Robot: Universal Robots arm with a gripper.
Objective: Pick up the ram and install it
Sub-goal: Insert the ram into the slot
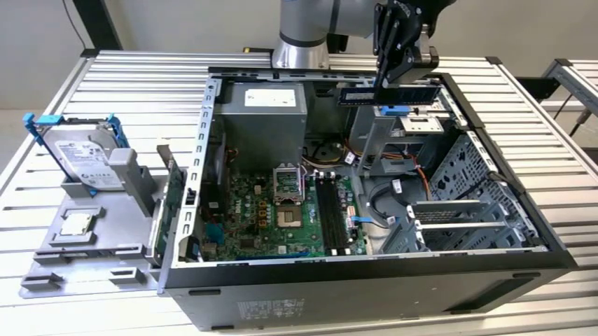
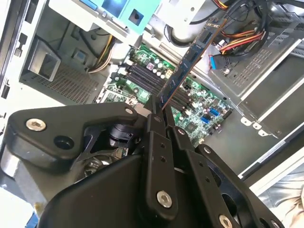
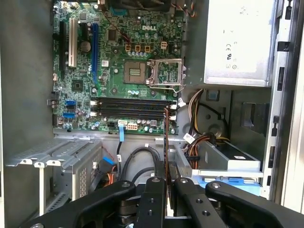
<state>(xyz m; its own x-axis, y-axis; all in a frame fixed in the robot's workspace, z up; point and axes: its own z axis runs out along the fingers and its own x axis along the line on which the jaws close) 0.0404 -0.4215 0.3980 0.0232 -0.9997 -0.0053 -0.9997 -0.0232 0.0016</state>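
The claw (image 1: 393, 82) is clamped on the ram (image 1: 388, 94), the thin board pinched flat between the fingers so that its long lower edge is left free, presumably for seating. The stick is carried level over the rear of the open computer case (image 1: 374, 280) — well above the motherboard (image 1: 271, 210) and clear of the cables. The memory slots (image 3: 130, 108) appear unfilled, and in the first wrist view the ram is seen edge-on, lying crosswise to them — not yet lined up.
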